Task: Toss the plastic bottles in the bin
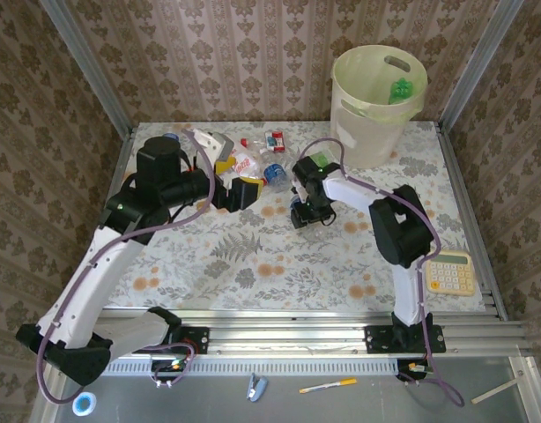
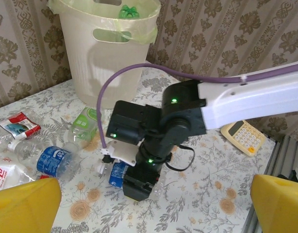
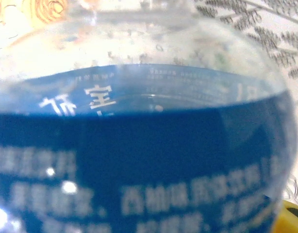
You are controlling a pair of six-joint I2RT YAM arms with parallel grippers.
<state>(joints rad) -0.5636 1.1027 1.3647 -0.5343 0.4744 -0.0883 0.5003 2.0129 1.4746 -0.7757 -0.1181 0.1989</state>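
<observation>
One bottle (image 2: 118,174) — under right hand (image 2: 139,188)

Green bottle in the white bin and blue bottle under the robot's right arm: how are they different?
The green plastic bottle looks green; the clear plastic bottle has a dark blue label. The green one is already inside the tall cream-white bin; the blue-labelled one lies on the flowery table at the right end effector. Both are small plastic bottles.
</observation>
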